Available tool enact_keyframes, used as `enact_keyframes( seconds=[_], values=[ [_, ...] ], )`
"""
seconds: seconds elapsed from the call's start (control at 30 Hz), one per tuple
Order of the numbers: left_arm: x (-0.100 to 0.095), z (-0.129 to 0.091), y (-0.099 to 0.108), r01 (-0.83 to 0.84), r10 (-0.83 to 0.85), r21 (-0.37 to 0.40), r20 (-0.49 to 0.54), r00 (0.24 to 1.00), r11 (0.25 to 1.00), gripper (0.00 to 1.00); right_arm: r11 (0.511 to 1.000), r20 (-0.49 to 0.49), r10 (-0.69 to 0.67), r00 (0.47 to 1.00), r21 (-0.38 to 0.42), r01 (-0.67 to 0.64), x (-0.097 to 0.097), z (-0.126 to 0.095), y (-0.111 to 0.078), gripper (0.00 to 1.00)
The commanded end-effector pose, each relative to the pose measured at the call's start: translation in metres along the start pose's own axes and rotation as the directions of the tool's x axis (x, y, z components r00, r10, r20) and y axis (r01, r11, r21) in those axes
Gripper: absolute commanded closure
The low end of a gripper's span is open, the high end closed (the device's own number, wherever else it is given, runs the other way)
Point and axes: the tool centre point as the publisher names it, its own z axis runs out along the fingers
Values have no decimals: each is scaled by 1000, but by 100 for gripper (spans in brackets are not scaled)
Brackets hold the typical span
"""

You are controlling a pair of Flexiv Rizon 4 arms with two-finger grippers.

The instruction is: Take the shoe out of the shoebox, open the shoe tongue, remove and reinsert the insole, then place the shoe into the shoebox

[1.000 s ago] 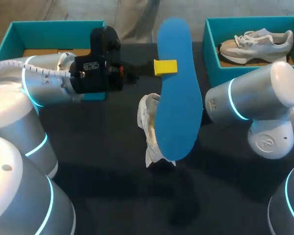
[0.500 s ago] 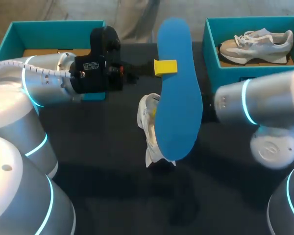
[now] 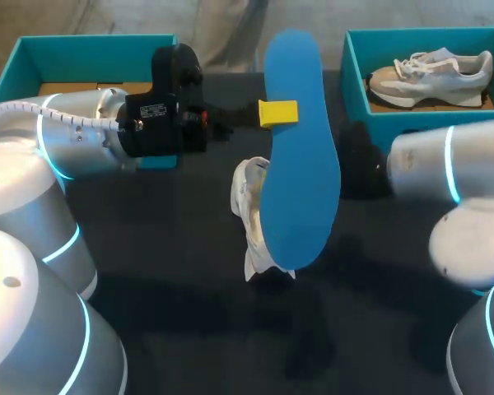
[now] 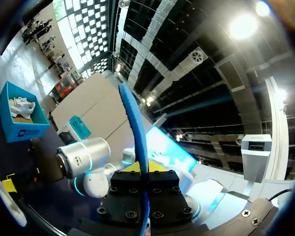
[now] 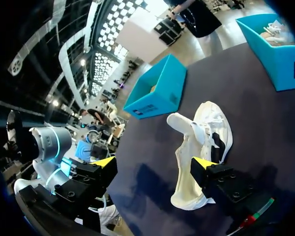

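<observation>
**Dark table, one blue insole held aloft, shoe waiting below**

**Setting.** Dark table (image 3: 173, 247) with a teal box at each far corner. The left box (image 3: 33, 58) shows only a cardboard floor. The right box (image 3: 358, 90) holds a second shoe (image 3: 432, 72).

**Item 1: insole (image 3: 300, 164).** Blue, thin and flat, raised above the table with its length running up and down. The left gripper (image 3: 277, 113) is clamped on it at one long edge, nearer one end than the other, with a yellow tip pressed to each face. In the left wrist view it runs edge-on out from between the fingers.
- Handling, as a judgement: very light, soft foam. It keeps its shape while hanging, but it should buckle if pushed in end-on.
- The faces look matte and should not slip. A hold nearer the heel would leave the toe free to lead into the shoe.

**Item 2: shoe (image 3: 249, 206).** White, on the table directly below the insole and partly hidden by it. It appears tipped onto its side, with the tongue pulled out.
- Handling, as a judgement: light, with a soft upper and a firmer sole. It will probably slide or roll when the insole presses in.
- Best held at the heel collar or across the sole, not by the tongue or laces.

**Item 3: right gripper (image 5: 153, 164).** Fingers spread wide and holding nothing. The shoe lies just ahead of them, untouched.
</observation>
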Motion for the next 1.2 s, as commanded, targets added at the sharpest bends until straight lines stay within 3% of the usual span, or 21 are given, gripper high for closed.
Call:
enact_keyframes(
  seconds=[0.03, 0.37, 1.0, 1.2],
  values=[
    [0, 0, 1, -1, 1, 4, -1, 1000, 1000, 100, 995, -283, 10, 959, 98, 19, -7, -38, 9, 0],
    [0, 0, 1, -1, 1, 4, -1, 1000, 1000, 100, 991, -386, 27, 922, 131, 26, -1, -53, 18, 0],
    [0, 0, 1, -1, 1, 4, -1, 1000, 1000, 100, 998, -385, 41, 922, 50, -24, 36, -89, 43, 0],
    [0, 0, 1, -1, 1, 4, -1, 1000, 1000, 100, 999, -364, 0, 931, 37, 15, 50, -95, 54, 0]
  ],
)
